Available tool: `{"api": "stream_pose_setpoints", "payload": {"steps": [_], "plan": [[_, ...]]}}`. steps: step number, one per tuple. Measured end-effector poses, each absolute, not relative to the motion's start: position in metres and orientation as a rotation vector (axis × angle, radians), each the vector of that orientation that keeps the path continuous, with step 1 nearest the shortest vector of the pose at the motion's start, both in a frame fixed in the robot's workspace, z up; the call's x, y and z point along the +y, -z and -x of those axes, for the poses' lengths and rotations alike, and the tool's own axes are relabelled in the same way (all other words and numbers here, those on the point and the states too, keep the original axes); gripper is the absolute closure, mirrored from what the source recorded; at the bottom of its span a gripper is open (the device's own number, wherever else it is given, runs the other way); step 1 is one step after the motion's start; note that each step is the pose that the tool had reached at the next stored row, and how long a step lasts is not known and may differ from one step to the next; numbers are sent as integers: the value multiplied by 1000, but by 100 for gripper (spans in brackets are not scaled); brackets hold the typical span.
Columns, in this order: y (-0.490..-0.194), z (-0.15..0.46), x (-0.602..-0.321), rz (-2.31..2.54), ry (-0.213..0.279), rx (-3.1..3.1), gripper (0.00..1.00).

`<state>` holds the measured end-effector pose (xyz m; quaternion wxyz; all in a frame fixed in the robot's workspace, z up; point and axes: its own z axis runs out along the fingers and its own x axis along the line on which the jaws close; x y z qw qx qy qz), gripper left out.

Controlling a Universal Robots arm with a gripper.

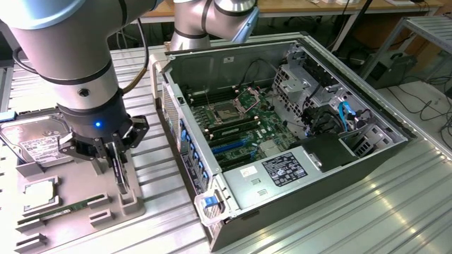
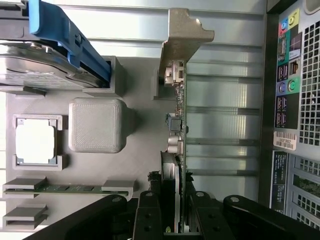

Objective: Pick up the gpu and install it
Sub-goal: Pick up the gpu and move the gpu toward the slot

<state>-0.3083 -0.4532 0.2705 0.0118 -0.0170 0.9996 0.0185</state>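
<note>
The gpu [image 2: 177,125] hangs edge-on just above the grey holder tray [image 2: 142,165], a thin green board with its silver end bracket [image 2: 181,40] at the far end. My gripper [image 2: 174,202] is shut on the gpu, one black finger [image 2: 148,210] on each side of its fan block. In the exterior view, my gripper [image 1: 116,156] reaches straight down onto the gpu [image 1: 122,180], which hangs just above the holder tray [image 1: 84,182] at the exterior view's left. The open computer case [image 1: 282,132] lies beside it, motherboard [image 1: 236,124] exposed.
On the tray sit a silver hard drive [image 1: 32,143] [image 2: 30,65], a CPU [image 1: 39,191] [image 2: 35,142] and a narrow RAM stick [image 1: 67,209] [image 2: 70,188]. The case's rear port panel [image 2: 292,100] is close beside the tray. The table is ribbed metal.
</note>
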Motion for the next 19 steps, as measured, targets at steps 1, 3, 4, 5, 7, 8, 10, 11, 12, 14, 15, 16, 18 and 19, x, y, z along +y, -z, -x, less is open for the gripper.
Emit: {"api": "stream_pose_setpoints", "payload": {"steps": [1, 3, 4, 5, 7, 8, 10, 11, 12, 14, 15, 16, 18, 19], "plan": [[-272, 308, -453, 53, -58, 3117, 73], [-275, 308, -453, 53, -58, 3117, 73], [-276, 308, -453, 53, -58, 3117, 73], [-278, 308, -453, 53, -58, 3117, 73], [-282, 308, -453, 53, -58, 3117, 73], [-284, 308, -453, 53, -58, 3117, 73], [-287, 308, -453, 53, -58, 3117, 73], [-289, 308, -453, 53, -58, 3117, 73], [-291, 308, -453, 53, -58, 3117, 73], [-294, 308, -453, 53, -58, 3117, 73], [-294, 308, -453, 53, -58, 3117, 73], [-295, 308, -453, 53, -58, 3117, 73], [-297, 308, -453, 53, -58, 3117, 73], [-298, 308, -453, 53, -58, 3117, 73]]}}
